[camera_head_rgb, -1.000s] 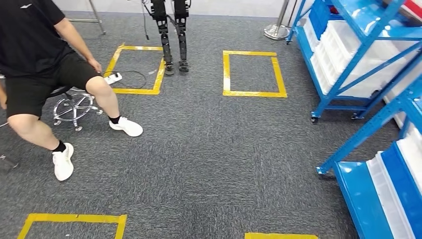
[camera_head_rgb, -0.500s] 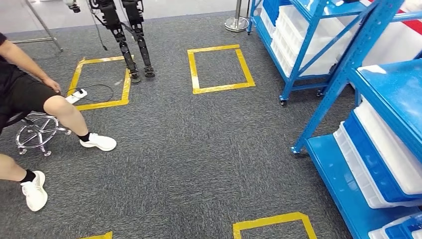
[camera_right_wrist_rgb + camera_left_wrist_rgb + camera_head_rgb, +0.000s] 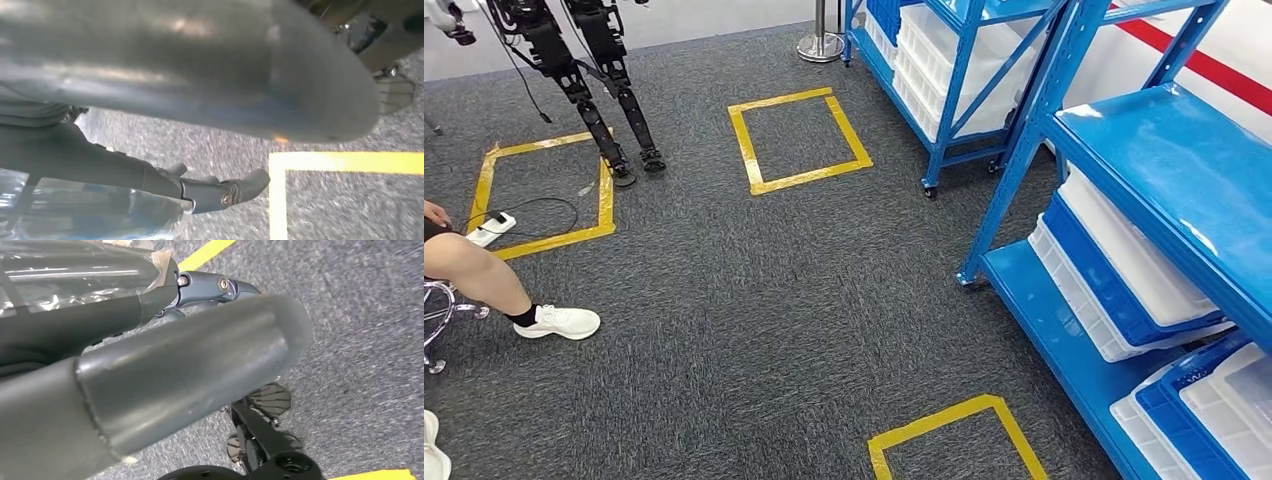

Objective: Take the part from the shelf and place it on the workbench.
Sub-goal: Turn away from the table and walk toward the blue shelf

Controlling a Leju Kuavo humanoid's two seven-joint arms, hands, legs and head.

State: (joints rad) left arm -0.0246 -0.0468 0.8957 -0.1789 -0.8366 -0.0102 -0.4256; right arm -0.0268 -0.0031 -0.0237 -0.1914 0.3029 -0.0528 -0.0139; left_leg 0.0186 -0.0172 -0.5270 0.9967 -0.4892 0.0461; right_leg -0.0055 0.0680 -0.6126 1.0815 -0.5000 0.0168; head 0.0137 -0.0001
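On the blue shelf [image 3: 1124, 160] sit white bins [image 3: 1129, 255]; no part visible, handling unknowable; left hand [image 3: 150, 365] and right hand [image 3: 175, 75]: open and empty.

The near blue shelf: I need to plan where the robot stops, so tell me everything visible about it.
The near blue shelf stands at the right of the head view on grey carpet. It looks like painted metal: a glossy flat upper deck, slanted uprights and a low bottom deck. White bins and blue bins sit stacked on the bottom deck, under the upper one. A second, similar shelf stands behind it. A yellow tape square lies on the floor beside it.
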